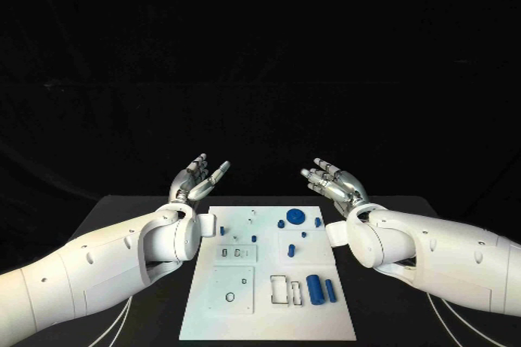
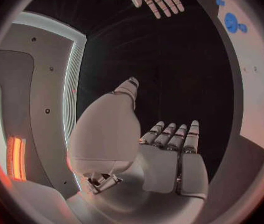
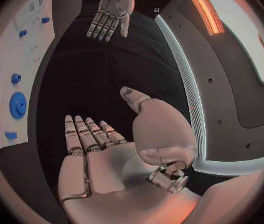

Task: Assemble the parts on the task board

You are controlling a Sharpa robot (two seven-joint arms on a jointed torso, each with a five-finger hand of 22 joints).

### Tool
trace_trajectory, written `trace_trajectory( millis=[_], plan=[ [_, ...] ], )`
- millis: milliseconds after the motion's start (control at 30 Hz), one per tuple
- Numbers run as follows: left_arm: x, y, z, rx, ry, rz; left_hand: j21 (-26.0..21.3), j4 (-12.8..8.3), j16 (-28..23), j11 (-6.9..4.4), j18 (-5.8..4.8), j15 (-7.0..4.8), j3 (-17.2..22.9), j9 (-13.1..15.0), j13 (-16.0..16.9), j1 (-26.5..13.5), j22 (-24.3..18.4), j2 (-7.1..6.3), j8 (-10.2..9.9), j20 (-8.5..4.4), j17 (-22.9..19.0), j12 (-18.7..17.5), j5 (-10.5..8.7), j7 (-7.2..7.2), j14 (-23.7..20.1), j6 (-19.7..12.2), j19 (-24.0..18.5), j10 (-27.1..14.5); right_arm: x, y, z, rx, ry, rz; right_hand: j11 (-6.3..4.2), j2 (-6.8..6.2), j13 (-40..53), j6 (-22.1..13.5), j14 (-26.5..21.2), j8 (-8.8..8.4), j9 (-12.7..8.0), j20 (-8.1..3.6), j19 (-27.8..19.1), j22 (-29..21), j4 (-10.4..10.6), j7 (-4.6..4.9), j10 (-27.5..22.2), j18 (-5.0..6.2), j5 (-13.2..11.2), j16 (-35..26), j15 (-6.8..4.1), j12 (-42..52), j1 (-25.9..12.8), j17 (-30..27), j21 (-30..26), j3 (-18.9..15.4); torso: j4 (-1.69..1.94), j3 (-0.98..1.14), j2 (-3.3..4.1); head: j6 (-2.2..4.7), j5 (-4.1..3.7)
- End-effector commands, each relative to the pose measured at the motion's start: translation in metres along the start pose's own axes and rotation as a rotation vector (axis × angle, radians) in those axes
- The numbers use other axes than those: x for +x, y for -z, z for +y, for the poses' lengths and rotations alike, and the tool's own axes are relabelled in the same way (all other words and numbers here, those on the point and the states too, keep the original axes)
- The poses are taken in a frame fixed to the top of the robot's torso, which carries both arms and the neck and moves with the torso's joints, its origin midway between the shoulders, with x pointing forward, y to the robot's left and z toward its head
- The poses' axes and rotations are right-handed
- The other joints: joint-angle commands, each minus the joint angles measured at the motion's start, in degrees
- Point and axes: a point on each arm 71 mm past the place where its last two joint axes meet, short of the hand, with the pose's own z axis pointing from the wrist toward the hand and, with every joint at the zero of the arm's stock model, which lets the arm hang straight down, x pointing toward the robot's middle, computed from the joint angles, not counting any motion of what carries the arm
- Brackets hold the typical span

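- My left hand (image 1: 199,178) and right hand (image 1: 336,181) hang released, fingers spread, holding nothing, beyond the far end of the task board (image 1: 245,317)
- The blue parts (image 1: 317,288) lie between and behind my hands; reaching back carelessly, I judge a finger could scatter them
- Black worktop (image 1: 130,208) under the board, dark room ahead

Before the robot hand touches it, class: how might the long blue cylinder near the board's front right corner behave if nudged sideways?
The long blue cylinder lies on its side on the flat white task board, so it probably rolls readily. It looks small and solid, so likely stiff and light. Its smooth surface may be slippery.
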Motion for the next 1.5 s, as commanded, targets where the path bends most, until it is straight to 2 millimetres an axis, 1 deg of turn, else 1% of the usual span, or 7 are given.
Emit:
trace_trajectory(
  millis=[33, 233, 333, 600, 1000, 1333, 1500],
  plan=[
    [0.006, -0.001, -0.002, 0.020, 0.029, 0.074, 0.41, 0.76, 0.58, 1.45, 1.00, 1.00, 0.86, 0.30, 0.22, 3.80, 0.23, 0.06, 0.57, 0.95, 0.31, 0.41, 0.60, 8.03, 1.11, 1.37, 0.62, 1.23, 0.012, -0.003, 0.000, 0.020, 0.012, 0.222, -0.77, -1.21, 1.49, 13.08, 18.55, 3.82, 2.64, 0.37, 11.59, 2.71, -5.39, 9.56, 17.27, 2.80, -0.77, 5.00, -1.68, 2.93, 8.15, 3.05, 5.20, 2.55, 0.00, 0.00, 0.01, 0.00, 0.00],
    [0.006, -0.001, -0.002, 0.020, 0.029, 0.074, 5.25, -0.18, 8.08, 3.45, 2.29, -0.21, 3.63, 3.20, 1.91, 6.35, 2.67, 2.11, 5.15, 0.77, 4.67, 3.75, 0.29, 9.50, 22.45, 15.65, 13.73, 19.57, 0.013, -0.006, 0.001, 0.035, 0.034, 0.295, -3.26, -2.60, 2.02, 32.75, 35.50, 9.75, 6.27, -0.01, 27.39, 6.10, -8.30, 8.39, 38.64, 6.13, 0.02, 10.11, -4.99, 6.23, 10.78, 5.34, 13.22, 4.05, 0.00, 0.00, 0.01, 0.00, 0.00],
    [0.006, -0.001, -0.002, 0.020, 0.029, 0.074, 10.10, -1.37, 13.54, 2.46, 4.59, -1.97, 5.21, 4.06, 2.72, 7.72, 4.88, 2.77, 6.60, 0.55, 7.36, 6.09, 0.14, 9.49, 35.69, 20.08, 25.58, 30.93, 0.013, -0.006, 0.001, 0.036, 0.036, 0.300, -4.27, -3.12, 1.90, 36.41, 39.46, 10.72, 6.72, -0.72, 30.06, 6.91, -8.94, 7.42, 41.80, 6.58, 0.92, 11.42, -6.27, 5.90, 11.09, 5.72, 15.27, 5.47, 0.00, 0.00, 0.01, 0.00, 0.00],
    [-0.004, 0.013, -0.016, 0.074, 0.028, 0.184, 12.29, -2.89, 16.11, -0.09, 7.72, -4.84, 10.61, 6.98, 2.71, 7.30, 4.50, 1.75, 11.63, 0.52, 8.92, 7.94, 0.06, 7.71, 44.59, 37.12, 32.33, 46.43, -0.015, -0.017, 0.027, -0.259, 0.730, 0.318, -6.46, -4.19, 1.92, 40.58, 47.76, 11.33, 6.86, -3.68, 34.72, 10.09, -9.21, 5.51, 48.50, 6.43, 0.10, 13.30, -9.06, 4.00, 10.90, 6.54, 21.42, 6.78, 0.44, -0.11, 3.08, -0.82, -1.14],
    [0.001, 0.028, -0.034, 0.067, 0.046, 0.260, 13.82, -3.04, 16.76, -2.27, 7.98, -7.11, 18.23, 7.53, 2.69, 4.91, 3.83, -1.73, 12.94, -0.94, 11.08, 5.53, -0.25, 5.88, 51.31, 42.31, 38.24, 54.88, -0.017, -0.026, 0.041, -0.261, 1.089, 0.359, -10.25, -6.09, 2.77, 44.70, 63.29, 11.75, 8.15, -8.86, 42.25, 18.49, -8.94, 2.45, 57.63, 6.42, 1.55, 23.81, -14.15, 2.53, 10.63, 16.47, 35.26, 4.20, 0.82, 0.03, 6.02, -0.54, -1.42],
    [0.009, 0.040, -0.046, 0.063, 0.090, 0.312, 13.79, -2.86, 16.56, -2.19, 7.93, -7.06, 18.35, 7.50, 2.66, 4.06, 3.69, -2.27, 12.78, -1.03, 11.31, 4.96, -0.33, 5.95, 51.44, 42.18, 38.56, 54.94, -0.007, -0.032, 0.049, -0.264, 1.353, 0.355, -9.86, -9.44, 3.22, 44.43, 67.03, 11.07, 9.14, -9.40, 45.47, 22.67, -6.28, 2.37, 53.27, 6.41, 0.55, 36.96, -14.31, 2.00, 7.93, 27.81, 41.01, 2.45, 1.12, 0.10, 8.34, -0.75, -1.74],
    [0.013, 0.043, -0.050, 0.068, 0.104, 0.330, 13.69, -2.79, 16.37, -2.12, 7.91, -6.99, 18.38, 7.47, 2.65, 3.73, 3.59, -2.42, 12.69, -1.02, 11.36, 4.70, -0.32, 6.00, 51.31, 42.09, 38.55, 54.86, -0.002, -0.035, 0.051, -0.273, 1.410, 0.350, -9.74, -10.03, 4.76, 43.94, 69.34, 11.17, 10.16, -9.75, 50.87, 33.66, -4.60, 2.34, 51.75, 5.18, 0.56, 60.40, -13.98, 3.14, 8.70, 50.08, 50.49, 1.24, 1.46, 0.13, 9.50, -0.83, -2.16]
  ],
)
